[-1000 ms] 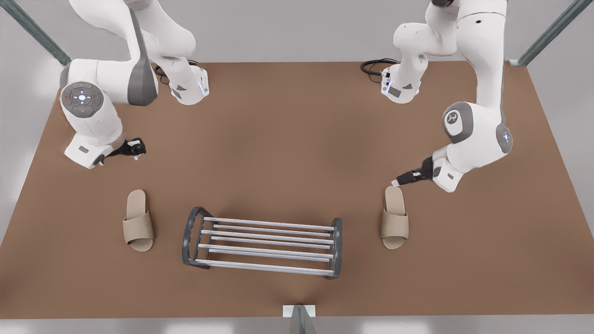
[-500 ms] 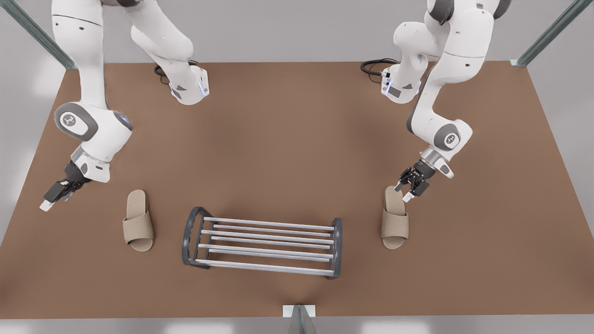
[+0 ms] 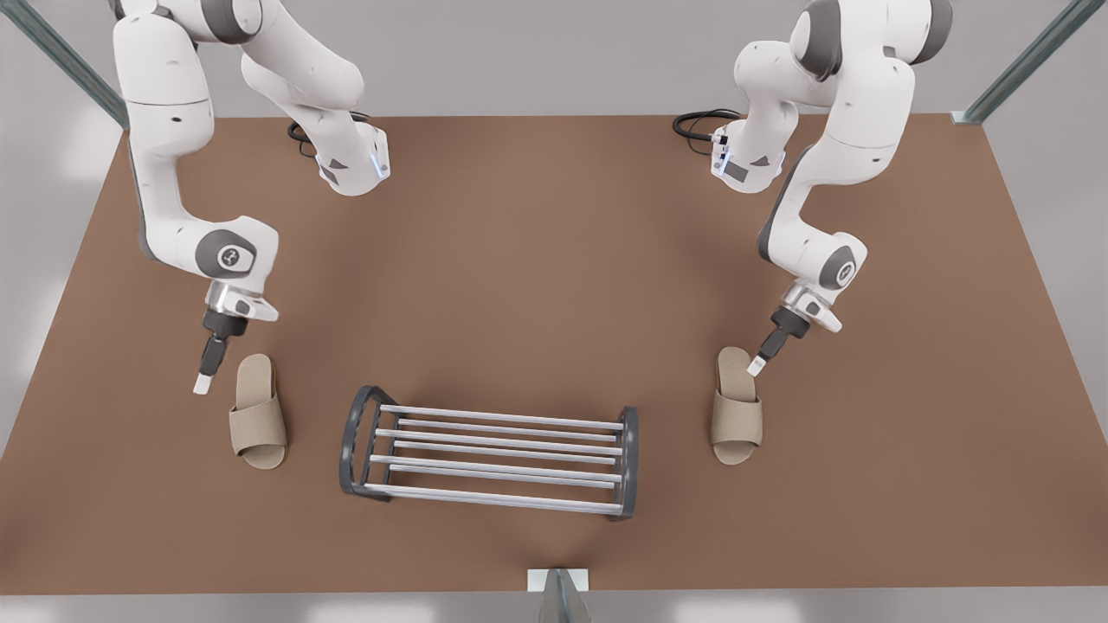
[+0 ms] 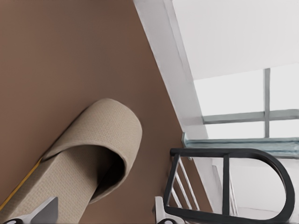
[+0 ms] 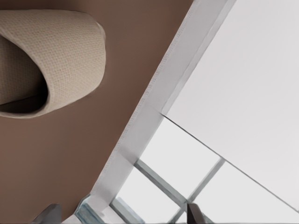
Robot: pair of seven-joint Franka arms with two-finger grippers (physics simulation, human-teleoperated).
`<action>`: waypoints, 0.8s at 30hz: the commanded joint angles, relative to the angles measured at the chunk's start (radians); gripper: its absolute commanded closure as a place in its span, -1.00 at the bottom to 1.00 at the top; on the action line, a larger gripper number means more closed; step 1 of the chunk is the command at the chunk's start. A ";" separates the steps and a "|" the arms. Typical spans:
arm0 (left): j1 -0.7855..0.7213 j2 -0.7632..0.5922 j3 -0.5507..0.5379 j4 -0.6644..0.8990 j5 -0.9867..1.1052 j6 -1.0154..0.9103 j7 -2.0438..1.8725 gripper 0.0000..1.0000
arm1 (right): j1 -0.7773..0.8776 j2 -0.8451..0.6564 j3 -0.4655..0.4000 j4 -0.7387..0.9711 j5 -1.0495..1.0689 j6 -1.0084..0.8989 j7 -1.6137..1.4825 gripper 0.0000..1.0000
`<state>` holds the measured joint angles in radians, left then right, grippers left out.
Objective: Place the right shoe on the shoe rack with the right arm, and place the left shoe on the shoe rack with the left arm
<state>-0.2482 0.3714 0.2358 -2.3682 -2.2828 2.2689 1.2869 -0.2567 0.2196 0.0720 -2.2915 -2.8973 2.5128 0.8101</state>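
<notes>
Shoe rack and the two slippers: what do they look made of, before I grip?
Shoe rack: bars look like silver metal, lightly glossy; end frames dark grey, matte, plastic or coated metal. Left shoe and right shoe: beige woven-looking fabric, matte, fine grid texture. Left gripper is open at the left shoe's heel; right gripper open beside the right shoe.

a brown table (image 3: 554,260) with black cables (image 3: 697,125).

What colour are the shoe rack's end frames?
Dark grey, joined by silver bars; the shoe rack shows best in the front view.
</notes>
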 commanded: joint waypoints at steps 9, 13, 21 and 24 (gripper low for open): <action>0.003 0.106 -0.032 0.101 -0.066 -0.065 0.506 -1.00 | 0.062 0.179 -0.041 -0.031 -0.488 -0.358 0.810 -1.00; 0.003 0.129 -0.044 0.159 -0.075 -0.062 0.502 -1.00 | 0.065 0.204 -0.063 -0.013 -0.536 -0.351 0.811 -1.00; 0.003 0.172 -0.066 0.222 -0.096 -0.055 0.488 -1.00 | 0.091 0.264 -0.064 0.001 -0.534 -0.358 0.804 -1.00; 0.003 0.184 -0.066 0.236 -0.096 -0.054 0.488 -1.00 | 0.093 0.285 -0.064 0.013 -0.540 -0.359 0.805 -1.00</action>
<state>-0.2455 0.5536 0.1702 -2.1340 -2.3773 2.2146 1.6510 -0.1646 0.5011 0.0077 -2.2812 -2.8973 2.1691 1.3891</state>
